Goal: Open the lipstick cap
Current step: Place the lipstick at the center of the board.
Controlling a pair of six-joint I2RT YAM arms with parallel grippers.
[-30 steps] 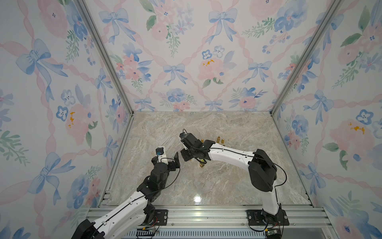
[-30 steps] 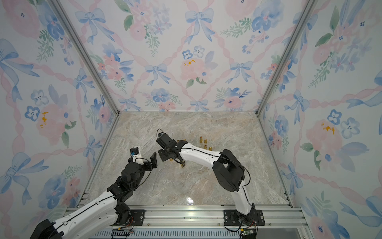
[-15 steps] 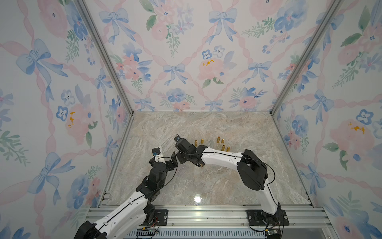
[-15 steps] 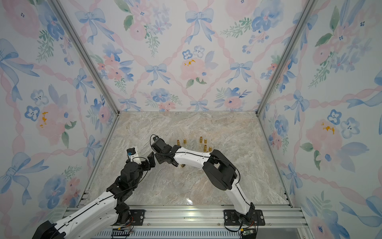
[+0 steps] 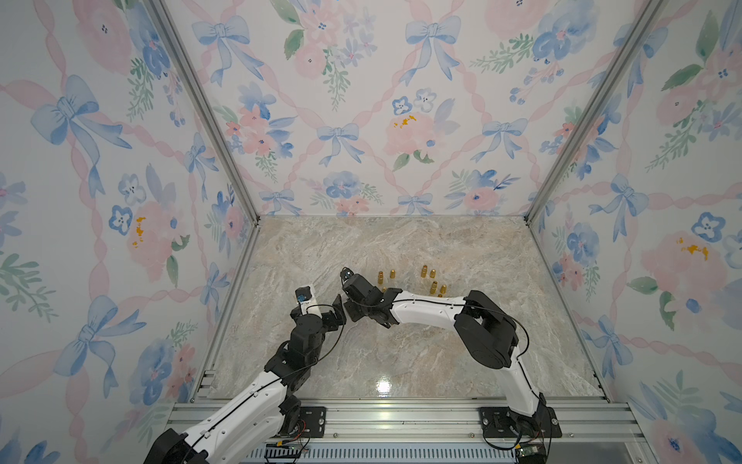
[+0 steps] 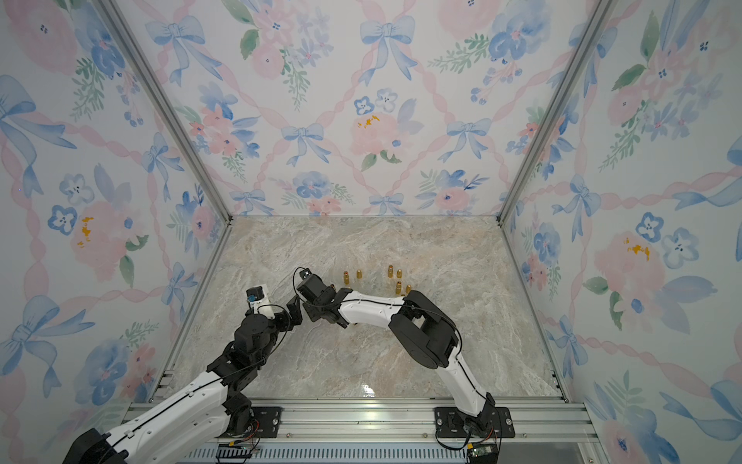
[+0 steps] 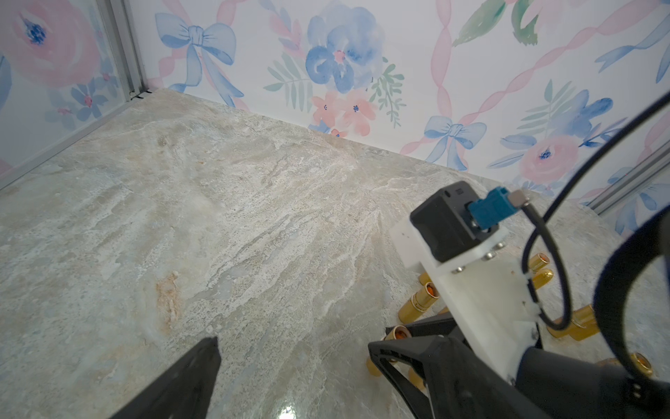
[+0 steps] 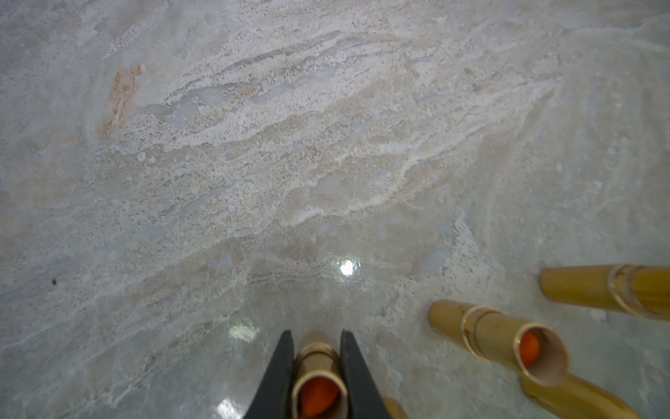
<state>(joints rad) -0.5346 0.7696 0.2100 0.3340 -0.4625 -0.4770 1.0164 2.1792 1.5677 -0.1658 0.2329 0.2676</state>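
Two black fingers (image 8: 281, 370) of my right gripper (image 8: 316, 339) are pinched tight across a gold lipstick (image 8: 317, 362), low near the marble table (image 8: 253, 145), orange showing in its near mouth. Looks light, rigid, slick metal, so I'd grip beside the seam ring (image 8: 315, 350) and pull straight. Left gripper (image 5: 336, 312) gapes empty just beside it; more gold tubes (image 8: 496, 337) sit close by.

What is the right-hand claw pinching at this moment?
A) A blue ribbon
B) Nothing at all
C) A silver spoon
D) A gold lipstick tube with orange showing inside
D: in the right wrist view the right gripper has its two black fingers pressed against either side of a gold lipstick tube, whose open end shows orange.
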